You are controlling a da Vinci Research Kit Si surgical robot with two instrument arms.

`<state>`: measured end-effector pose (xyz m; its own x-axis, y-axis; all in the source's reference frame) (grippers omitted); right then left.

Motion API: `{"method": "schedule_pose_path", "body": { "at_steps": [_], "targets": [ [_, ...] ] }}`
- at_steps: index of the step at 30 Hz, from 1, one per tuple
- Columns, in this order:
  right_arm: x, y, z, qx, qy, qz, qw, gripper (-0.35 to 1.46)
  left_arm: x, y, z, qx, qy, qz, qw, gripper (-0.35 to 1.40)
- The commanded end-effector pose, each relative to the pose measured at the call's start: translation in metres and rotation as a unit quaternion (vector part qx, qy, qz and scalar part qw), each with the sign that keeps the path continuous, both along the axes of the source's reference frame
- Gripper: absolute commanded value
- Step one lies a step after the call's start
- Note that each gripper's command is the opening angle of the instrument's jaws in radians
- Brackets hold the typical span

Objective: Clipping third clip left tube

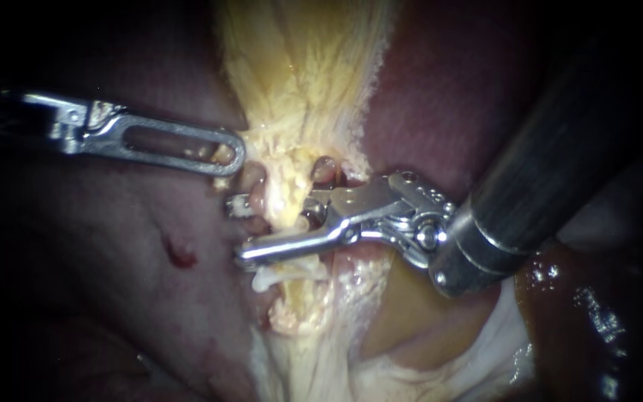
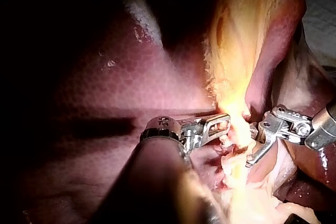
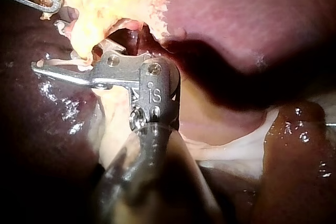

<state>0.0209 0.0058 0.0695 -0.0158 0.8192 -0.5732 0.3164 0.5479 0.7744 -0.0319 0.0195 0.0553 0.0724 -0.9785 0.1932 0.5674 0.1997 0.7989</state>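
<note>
My right instrument (image 1: 238,231) comes in from the upper right, its jaws open across the yellow fatty tissue (image 1: 299,89). One jaw lies above and one below a pinkish tube (image 1: 251,181), the left of two; the right tube (image 1: 326,170) shows beside it. My left instrument (image 1: 225,156) has slotted jaws that are shut on the edge of the yellow tissue just above the left tube. In the right wrist view my right instrument (image 3: 50,45) straddles the same strand, its far jaw partly hidden. The left wrist view shows my left instrument (image 2: 223,124) holding yellow tissue.
Dark red liver (image 1: 113,283) lies to the left, with a small bloody spot (image 1: 180,253). More liver (image 1: 448,89) rises behind the right instrument's shaft. Pale, tan, glistening tissue (image 1: 411,320) sits below the right instrument's wrist.
</note>
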Motion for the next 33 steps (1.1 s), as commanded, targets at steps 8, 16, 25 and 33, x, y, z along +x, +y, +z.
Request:
{"method": "schedule_pose_path", "body": {
  "at_steps": [8,16,25,33],
  "targets": [
    [-0.0002,-0.0007,-0.0009,0.001,0.004,-0.006,1.0000,0.48,0.0000,0.0000,0.0000,0.000,0.000,0.000,1.0000,-0.35],
    [-0.0001,-0.0022,-0.0042,0.004,0.021,-0.027,0.9994,0.48,0.0001,0.0001,0.0002,0.000,0.000,0.000,1.0000,-0.35],
    [-0.0002,-0.0019,-0.0046,0.006,0.016,-0.020,0.9996,0.48,0.0001,0.0001,0.0004,0.000,0.000,0.001,1.0000,-0.35],
    [-0.0003,-0.0016,-0.0041,0.008,0.008,-0.010,0.9999,0.47,0.0001,0.0001,0.0005,-0.001,0.000,0.001,1.0000,-0.35]
  ]
}}
